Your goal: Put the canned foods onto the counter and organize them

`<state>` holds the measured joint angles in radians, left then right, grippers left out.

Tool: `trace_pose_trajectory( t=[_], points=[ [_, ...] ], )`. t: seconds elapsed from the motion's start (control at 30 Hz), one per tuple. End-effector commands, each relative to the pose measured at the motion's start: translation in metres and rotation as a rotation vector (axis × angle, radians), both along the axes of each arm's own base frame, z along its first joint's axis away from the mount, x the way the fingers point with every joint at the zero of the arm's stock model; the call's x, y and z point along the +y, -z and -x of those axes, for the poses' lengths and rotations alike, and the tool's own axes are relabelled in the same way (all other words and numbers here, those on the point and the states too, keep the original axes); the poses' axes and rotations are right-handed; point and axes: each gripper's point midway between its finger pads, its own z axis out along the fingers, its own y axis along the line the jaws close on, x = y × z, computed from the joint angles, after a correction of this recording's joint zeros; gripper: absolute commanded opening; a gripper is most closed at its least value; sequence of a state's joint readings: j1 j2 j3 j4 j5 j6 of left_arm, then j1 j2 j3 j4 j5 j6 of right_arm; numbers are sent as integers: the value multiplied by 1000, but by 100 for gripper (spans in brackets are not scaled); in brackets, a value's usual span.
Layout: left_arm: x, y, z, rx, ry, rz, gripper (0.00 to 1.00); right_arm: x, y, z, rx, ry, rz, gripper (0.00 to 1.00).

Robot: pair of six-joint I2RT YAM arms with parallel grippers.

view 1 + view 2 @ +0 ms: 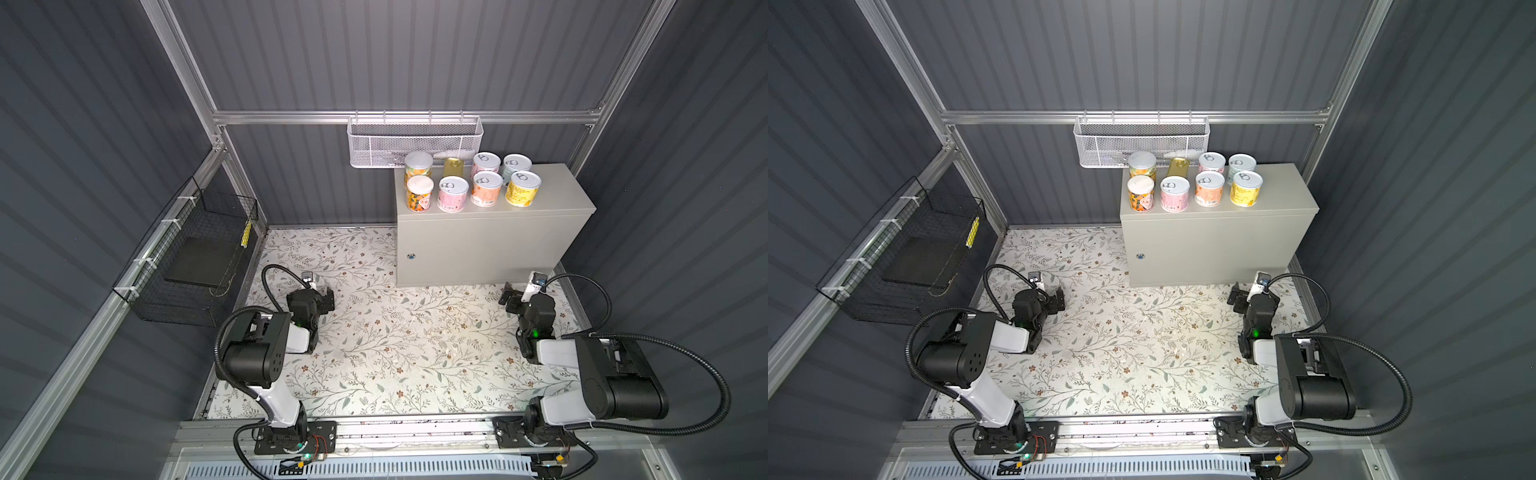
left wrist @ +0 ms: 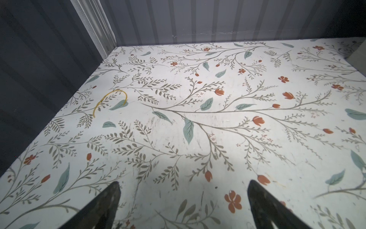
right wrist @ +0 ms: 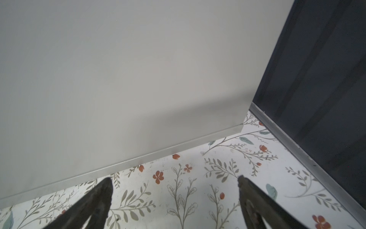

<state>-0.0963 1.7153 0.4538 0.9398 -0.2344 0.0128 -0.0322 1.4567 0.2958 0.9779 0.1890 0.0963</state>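
The floral-papered bench [image 1: 374, 357] is carrying the grey counter [image 1: 478, 245] at its back right corner, with the counter's lock side facing the arms. Both arms are crouching low over the bench. The left gripper [image 1: 327, 298] and right gripper [image 1: 508, 296] are gaping wide with nothing between their fingers [image 2: 107, 206], and the right one is pointing at the counter's bottom edge. In both top views the eight canned foods [image 1: 486, 189] are standing in two rows of four, filling the counter top from its left edge to past the middle. The seven round ones are sitting upright, lids up. The gold tin [image 1: 454, 166], second in the back row, is pointing its long axis front-to-back. A pink can [image 1: 453, 195] is hiding its near end, so flat or leaning is hard to tell. A thin yellow band [image 2: 111, 101] is lying on the bench.
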Motion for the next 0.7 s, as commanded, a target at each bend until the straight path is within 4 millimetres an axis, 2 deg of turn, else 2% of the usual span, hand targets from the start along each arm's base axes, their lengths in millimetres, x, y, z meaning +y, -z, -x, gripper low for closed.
trace_pose_trajectory(
  t=[0.0,0.67],
  points=[
    [-1,-1,-3,2,14,-15,100,-1,-12,-3,-57,-2,13,99],
    [0,-2,-3,-2,12,-15,100,-1,-10,-5,-34,0,9,99]
  ],
)
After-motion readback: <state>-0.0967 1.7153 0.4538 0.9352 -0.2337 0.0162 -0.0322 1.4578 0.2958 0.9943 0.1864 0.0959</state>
